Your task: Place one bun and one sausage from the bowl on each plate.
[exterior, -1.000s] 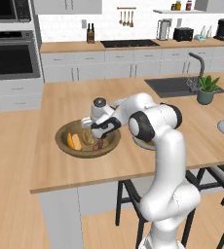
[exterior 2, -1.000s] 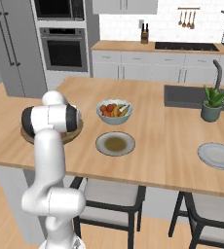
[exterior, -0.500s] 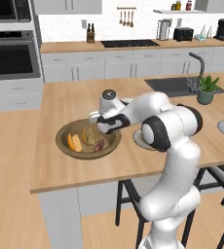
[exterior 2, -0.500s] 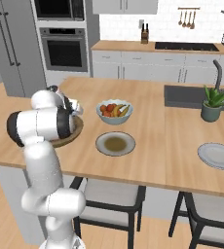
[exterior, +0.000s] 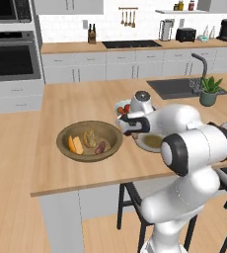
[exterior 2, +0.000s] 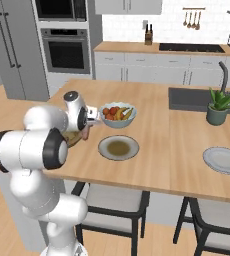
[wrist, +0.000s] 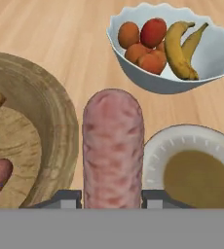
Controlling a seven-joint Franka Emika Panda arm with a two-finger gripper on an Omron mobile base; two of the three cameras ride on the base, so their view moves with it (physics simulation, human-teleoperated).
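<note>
My claw (wrist: 112, 197) grips a sausage (wrist: 112, 151), long axis pointing straight ahead, between the brown bowl (wrist: 46, 121) and the near plate (wrist: 192, 165). That plate, brown in the middle (wrist: 201, 180), sits just right of the sausage tip, mid-tabletop.

I see the sausage (wrist: 113, 148) in the gripper (wrist: 112, 198), above the counter (wrist: 60, 29) between the bowl (wrist: 60, 127) on the left and the near plate (wrist: 182, 141) on the right. Fruit bowl (wrist: 201, 73) sits behind that plate. Second plate (exterior 2: 224, 160) well off right.
</note>
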